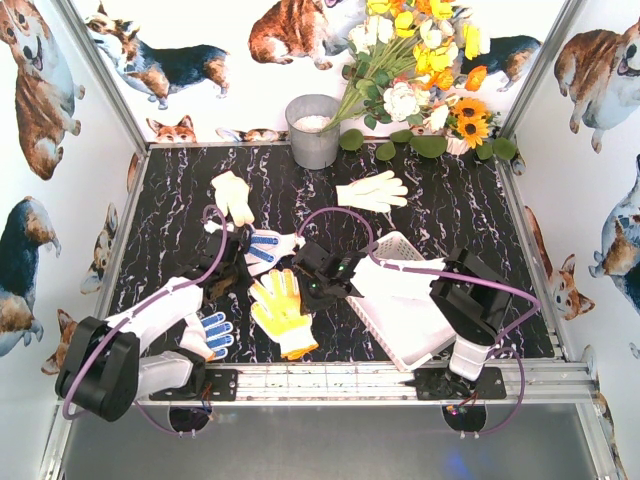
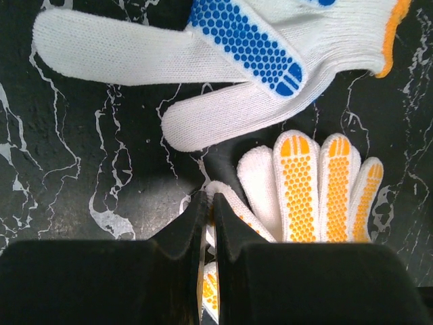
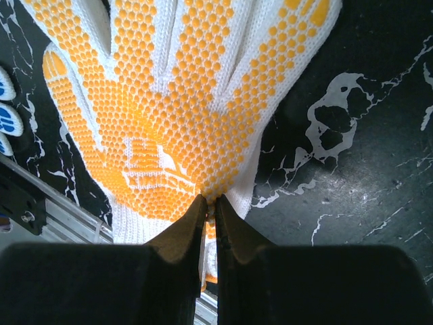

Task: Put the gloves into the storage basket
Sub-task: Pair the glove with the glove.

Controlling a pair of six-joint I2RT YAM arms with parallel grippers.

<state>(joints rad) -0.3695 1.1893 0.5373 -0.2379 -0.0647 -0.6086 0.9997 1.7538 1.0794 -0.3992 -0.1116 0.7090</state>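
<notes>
Bare table (image 1: 170,200) lies open at the far left corner and along the right edge past the storage basket (image 1: 393,243). The grey bucket (image 1: 313,130) and flowers (image 1: 420,70) block the far edge from middle to right corner; the left arm (image 1: 160,305) and right arm (image 1: 465,295) crowd the near middle over the yellow glove (image 1: 280,312)

At least 6 gloves (image 1: 280,312), 1 basket (image 1: 398,243), 1 bucket (image 1: 313,135), 1 flower bunch (image 1: 420,60).
</notes>
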